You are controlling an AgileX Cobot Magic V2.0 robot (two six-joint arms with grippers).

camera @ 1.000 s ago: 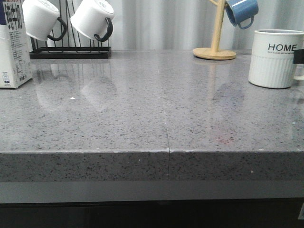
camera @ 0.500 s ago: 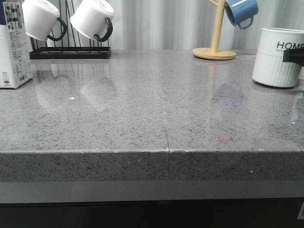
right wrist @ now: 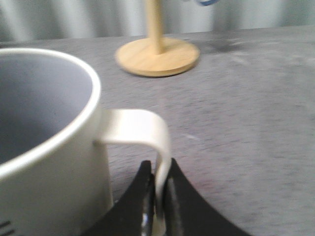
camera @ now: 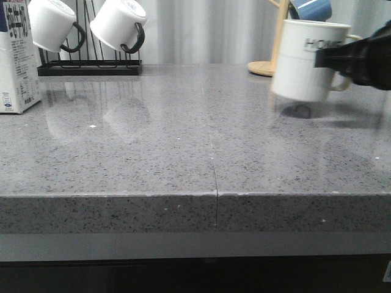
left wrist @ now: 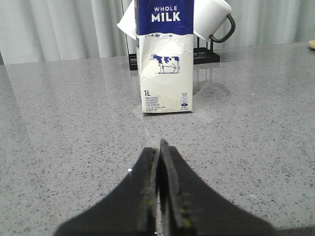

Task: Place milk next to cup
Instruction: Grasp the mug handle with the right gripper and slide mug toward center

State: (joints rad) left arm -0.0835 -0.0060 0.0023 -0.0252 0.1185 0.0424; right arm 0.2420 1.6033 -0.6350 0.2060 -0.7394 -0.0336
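Note:
The milk (camera: pixel 18 58), a white carton with a dark blue top, stands at the far left of the grey counter; it also shows upright in the left wrist view (left wrist: pixel 165 54), ahead of my left gripper (left wrist: pixel 160 147), which is shut and empty, apart from the carton. The cup (camera: pixel 307 60), a large white ribbed mug with black lettering, hangs just above the counter at the back right. My right gripper (camera: pixel 342 61) is shut on the cup's white handle (right wrist: pixel 160 147), seen in the right wrist view with the cup's body (right wrist: pixel 44 142) beside it.
A black rack (camera: pixel 90 68) with two white, black-handled mugs (camera: pixel 119 24) stands at the back left beside the milk. A wooden mug tree (camera: pixel 272 64) with a blue mug (camera: pixel 313 8) stands behind the cup. The counter's front edge (camera: pixel 195 195) runs across the view.
My right gripper has lifted the cup by its handle and carried it to the left, just above the counter. The milk and my left gripper have not moved.

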